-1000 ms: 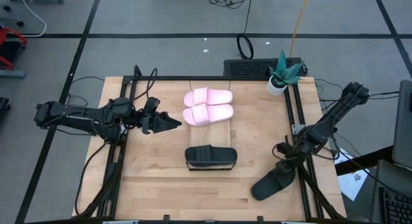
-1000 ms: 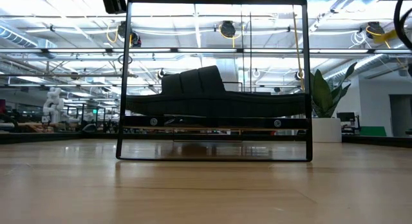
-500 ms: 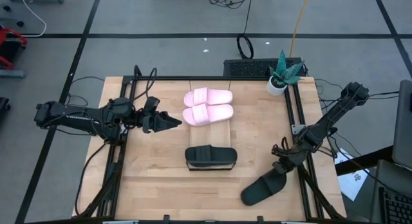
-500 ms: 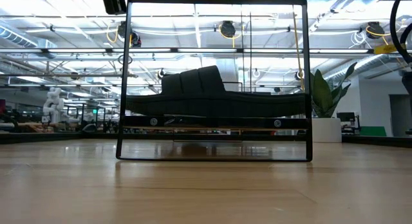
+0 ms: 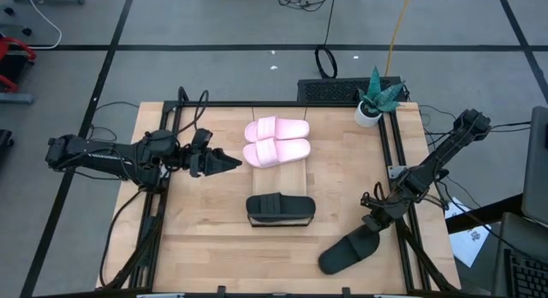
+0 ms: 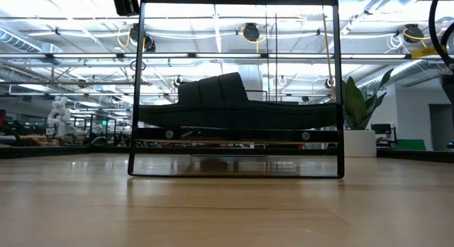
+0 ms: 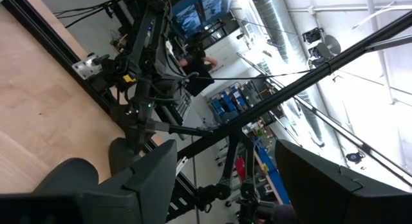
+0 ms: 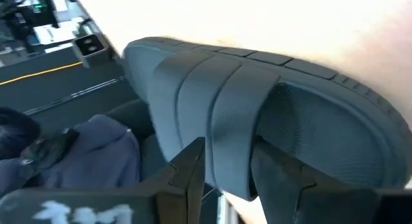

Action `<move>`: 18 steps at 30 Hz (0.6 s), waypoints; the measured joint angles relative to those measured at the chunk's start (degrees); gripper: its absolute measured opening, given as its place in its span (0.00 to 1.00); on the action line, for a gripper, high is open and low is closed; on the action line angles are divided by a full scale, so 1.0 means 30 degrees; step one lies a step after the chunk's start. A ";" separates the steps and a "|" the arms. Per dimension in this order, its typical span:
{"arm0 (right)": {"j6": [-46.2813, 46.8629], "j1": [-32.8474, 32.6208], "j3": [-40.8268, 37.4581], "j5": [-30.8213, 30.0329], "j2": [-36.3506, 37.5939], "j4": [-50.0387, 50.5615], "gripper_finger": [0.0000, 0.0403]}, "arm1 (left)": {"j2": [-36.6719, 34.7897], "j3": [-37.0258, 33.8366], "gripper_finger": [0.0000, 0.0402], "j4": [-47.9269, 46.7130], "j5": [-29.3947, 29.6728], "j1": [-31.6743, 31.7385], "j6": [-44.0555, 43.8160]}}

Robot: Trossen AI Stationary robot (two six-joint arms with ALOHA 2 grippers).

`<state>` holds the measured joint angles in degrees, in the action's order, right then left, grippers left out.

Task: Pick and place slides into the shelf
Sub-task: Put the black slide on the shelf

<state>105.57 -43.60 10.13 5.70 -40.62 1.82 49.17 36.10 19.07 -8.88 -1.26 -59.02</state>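
A black slide [image 5: 345, 253] lies slantwise near the table's near right corner, and my right gripper [image 5: 375, 226] is shut on its far right end. The other black slide [image 5: 280, 209] sits on the near end of the wooden shelf [image 5: 291, 175]. It also shows in the low view as a black slide [image 6: 227, 105] inside the shelf's wire frame [image 6: 136, 84]. The pink pair [image 5: 276, 142] rests on the shelf's far end. My left gripper [image 5: 229, 163] is open and hovers left of the pink pair, touching nothing. My right gripper pinches the black slide's ribbed strap [image 8: 228, 140] between its two fingers, one finger [image 8: 192, 169] outside the strap and the other finger [image 8: 283, 169] on the footbed side. The slide reaches away from the gripper toward the near left. Whether it is clear of the table, I cannot tell.
A potted plant [image 5: 374, 99] stands at the table's far right corner. Black frame rails run along the table's left side [image 5: 161, 204] and right side [image 5: 396, 152]. Bare wood lies between the shelf and both rails.
My right gripper has moved a little toward the near left, still shut on the black slide. The slide has gone with it, and its free end has swung farther toward the table's near left. The left arm has kept still.
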 joint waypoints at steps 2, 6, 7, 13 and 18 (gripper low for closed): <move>-0.0055 0.0002 0.0000 -0.0011 0.0004 -0.0283 0.28 | 0.0000 0.0000 0.64 0.0000 0.0000 -0.0005 0.0061; -0.0069 0.0002 0.0000 -0.0011 0.0000 -0.0275 0.28 | 0.0000 0.0000 0.64 -0.0001 0.0007 0.0001 0.0219; -0.0077 0.0002 0.0000 -0.0004 0.0000 -0.0275 0.28 | 0.0002 0.0000 0.64 0.0000 0.0015 0.0002 0.0226; -0.0120 0.0002 0.0000 -0.0004 0.0000 -0.0314 0.28 | 0.0000 0.0000 0.64 0.0000 0.0240 0.0002 0.0263; -0.0193 0.0002 0.0000 -0.0033 0.0000 -0.0406 0.28 | 0.0000 0.0000 0.64 -0.0007 0.0495 0.0002 0.0284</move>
<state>104.99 -43.59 10.13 5.61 -40.62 0.60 49.17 36.10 19.05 -7.40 -1.26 -58.17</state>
